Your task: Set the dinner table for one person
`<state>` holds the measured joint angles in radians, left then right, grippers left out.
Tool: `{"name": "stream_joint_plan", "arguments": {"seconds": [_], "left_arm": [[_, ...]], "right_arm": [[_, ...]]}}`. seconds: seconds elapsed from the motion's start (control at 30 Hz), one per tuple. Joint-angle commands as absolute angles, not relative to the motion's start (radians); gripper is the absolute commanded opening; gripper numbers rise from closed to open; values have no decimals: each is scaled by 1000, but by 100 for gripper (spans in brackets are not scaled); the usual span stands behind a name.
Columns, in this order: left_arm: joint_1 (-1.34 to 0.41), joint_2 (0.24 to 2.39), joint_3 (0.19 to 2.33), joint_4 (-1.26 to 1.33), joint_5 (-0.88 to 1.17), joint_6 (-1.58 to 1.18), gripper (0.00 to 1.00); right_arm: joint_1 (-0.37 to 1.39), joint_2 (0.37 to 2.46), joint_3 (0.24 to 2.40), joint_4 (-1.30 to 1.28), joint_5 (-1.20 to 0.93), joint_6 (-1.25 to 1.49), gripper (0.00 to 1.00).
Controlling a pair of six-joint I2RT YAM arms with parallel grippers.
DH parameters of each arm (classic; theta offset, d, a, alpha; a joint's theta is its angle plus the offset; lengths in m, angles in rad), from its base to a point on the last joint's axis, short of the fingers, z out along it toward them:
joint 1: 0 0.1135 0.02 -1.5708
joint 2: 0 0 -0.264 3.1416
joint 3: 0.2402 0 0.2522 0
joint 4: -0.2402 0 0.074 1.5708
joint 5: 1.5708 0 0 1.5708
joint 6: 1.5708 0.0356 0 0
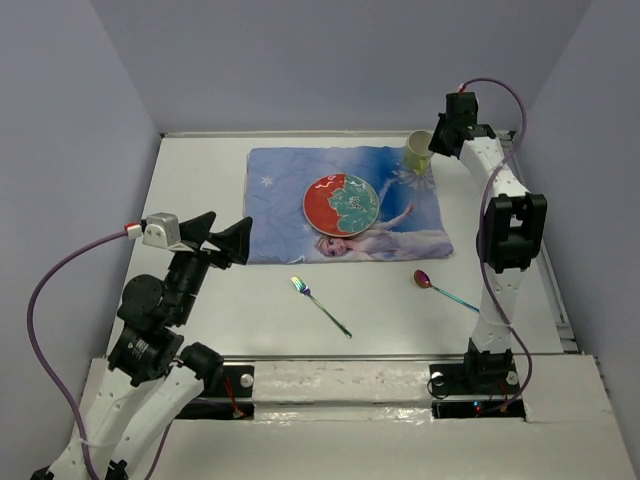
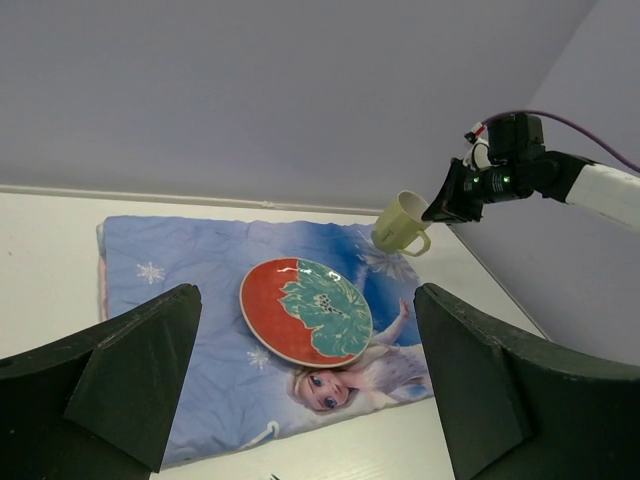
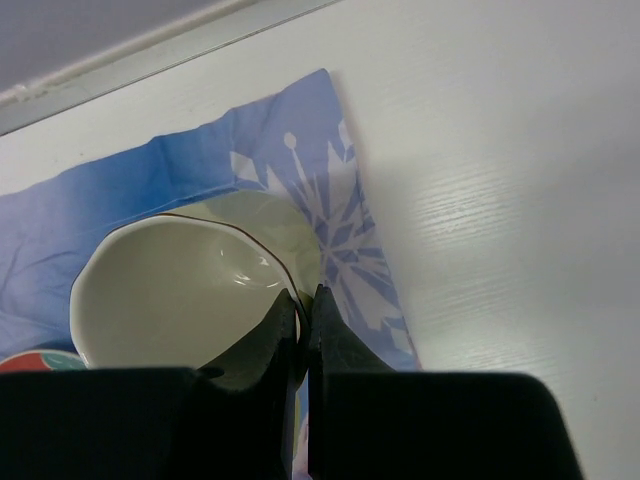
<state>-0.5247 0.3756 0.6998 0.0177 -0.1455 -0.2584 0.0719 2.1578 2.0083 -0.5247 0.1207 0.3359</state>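
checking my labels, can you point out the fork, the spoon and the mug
fork (image 1: 321, 307): top external view, middle of its handle
spoon (image 1: 450, 295): top external view, middle of its handle
mug (image 2: 398, 226): left wrist view, outer side wall below the rim

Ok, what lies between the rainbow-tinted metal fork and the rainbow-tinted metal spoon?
Nothing; the top external view shows only bare white dinner table between fork and spoon.
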Motion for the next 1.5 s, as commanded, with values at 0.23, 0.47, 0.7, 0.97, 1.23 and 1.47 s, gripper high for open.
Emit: {"name": "stream_joint_plan", "arguments": {"seconds": [0.23, 0.47, 0.7, 0.97, 1.23, 1.47], "left_arm": [[-531, 379, 699, 66, -144, -232, 99], [-529, 385, 699, 64, -152, -229, 99], [-528, 385, 699, 63, -155, -229, 99], [-523, 383, 699, 64, -158, -230, 99], [-514, 368, 699, 63, -175, -229, 99], [-511, 356, 699, 60, -199, -219, 99]], "right_arm": [[32, 2238, 2180, -509, 68, 351, 0], [23, 2307, 2230, -517, 75, 354, 0], [23, 2324, 2249, -529, 69, 364, 27], [23, 2247, 2255, -531, 2, 383, 59], [141, 1885, 1868, -335, -95, 377, 60], [510, 1551, 1194, 79, -123, 410, 60]]}}
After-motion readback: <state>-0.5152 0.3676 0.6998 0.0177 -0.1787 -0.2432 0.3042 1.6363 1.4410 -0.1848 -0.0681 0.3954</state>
